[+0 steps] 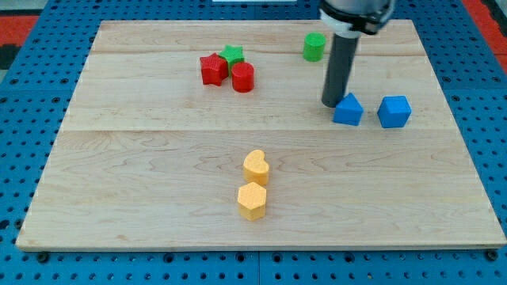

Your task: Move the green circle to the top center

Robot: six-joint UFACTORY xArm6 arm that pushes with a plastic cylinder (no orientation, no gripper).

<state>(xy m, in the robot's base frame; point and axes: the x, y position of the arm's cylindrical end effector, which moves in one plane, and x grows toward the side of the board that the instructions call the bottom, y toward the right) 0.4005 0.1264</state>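
The green circle (314, 47) is a short green cylinder near the view's top, a little right of centre on the wooden board (158, 158). My tip (331, 104) is below the green circle and slightly to its right, apart from it. The tip sits just left of a blue block with a pointed top (348, 110), close to or touching it.
A blue hexagon-like block (394, 112) lies right of the pointed blue one. At upper left are a red star (212, 69), a green star (232, 55) and a red cylinder (242, 77), clustered. A yellow heart (255, 167) and yellow hexagon (252, 200) sit at lower centre.
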